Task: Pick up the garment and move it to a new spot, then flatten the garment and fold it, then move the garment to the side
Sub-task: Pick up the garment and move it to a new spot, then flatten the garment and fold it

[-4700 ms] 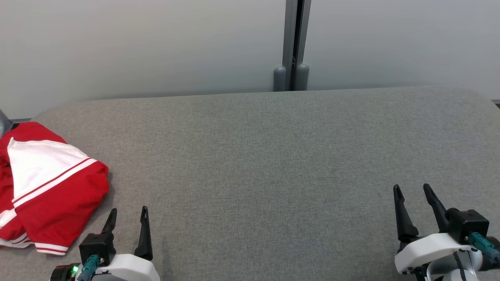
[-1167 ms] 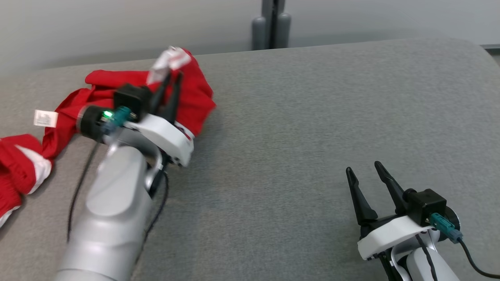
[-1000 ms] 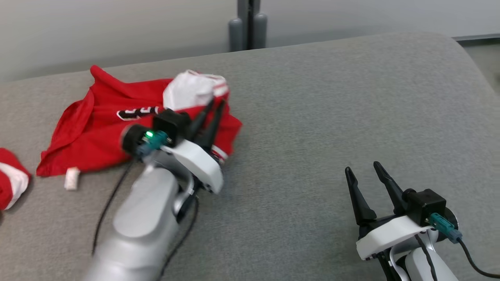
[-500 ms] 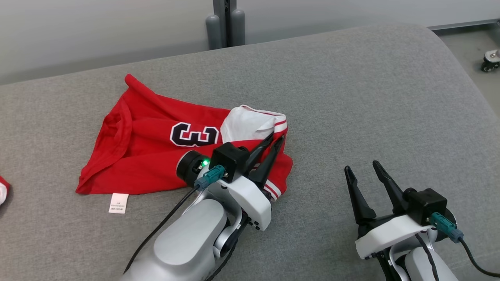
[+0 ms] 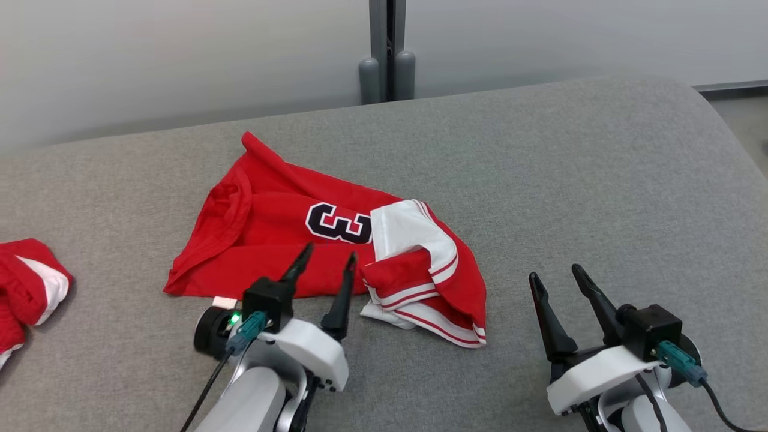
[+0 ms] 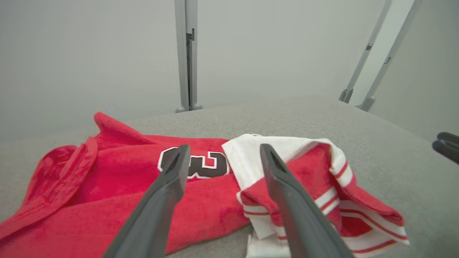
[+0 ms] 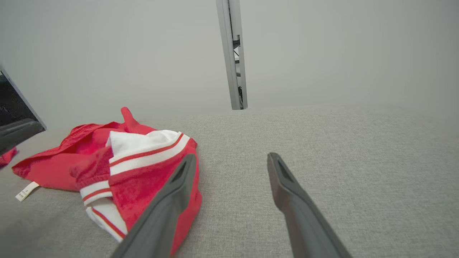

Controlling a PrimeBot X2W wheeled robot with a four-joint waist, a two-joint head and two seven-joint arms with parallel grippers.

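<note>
Although the red garment (image 5: 270,240) lies open on the grey table (image 5: 540,180), roughly in the middle and a little to the left, much of it cannot be read. Its right end is folded over into a bunched heap of white and red-striped cloth (image 5: 420,264) that covers whatever is beneath. A crease hides part of the black number (image 5: 336,222), so only a 3 is clear. The small white label (image 5: 223,302) at the near hem is partly hidden behind the left wrist. A second red and white piece of cloth (image 5: 27,288) is cut off by the left edge of the head view.

The left gripper (image 5: 330,252) hangs at the garment's near hem with its fingers apart and nothing between them. The right gripper (image 5: 554,271) is likewise spread and empty, over bare table to the right of the heap.

Half a second ago the left fingers were together on the striped edge. They have since let go and drawn back toward the robot, and the edge has slumped onto the table. Several seconds ago the garment lay crumpled at the table's far left.
</note>
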